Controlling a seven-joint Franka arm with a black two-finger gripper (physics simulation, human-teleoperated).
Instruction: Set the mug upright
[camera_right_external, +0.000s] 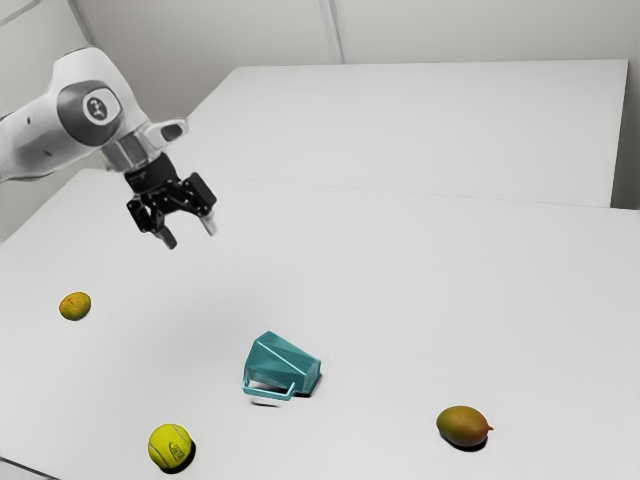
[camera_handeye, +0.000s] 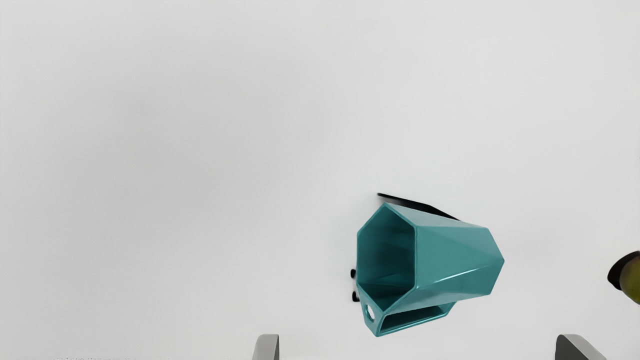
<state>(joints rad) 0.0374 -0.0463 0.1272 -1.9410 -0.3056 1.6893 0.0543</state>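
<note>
Count by kind, exterior view: mug (camera_right_external: 285, 362), n = one, bearing one handle (camera_right_external: 268, 394). Tennis ball (camera_right_external: 170, 447), n = one. Fruit, n = two: one red-and-green mango-like fruit (camera_right_external: 462, 426) and one smaller orange-yellow fruit (camera_right_external: 75, 306). Tally of loose items on the table (camera_right_external: 350, 270): four, in three kinds (one mug, one ball, two fruits). Apparatus: one arm (camera_right_external: 95, 100), one hand (camera_right_external: 190, 232). Wrist view count: one mug, two fingers (camera_handeye: 266, 347). Tables bearing the items: one.
</note>
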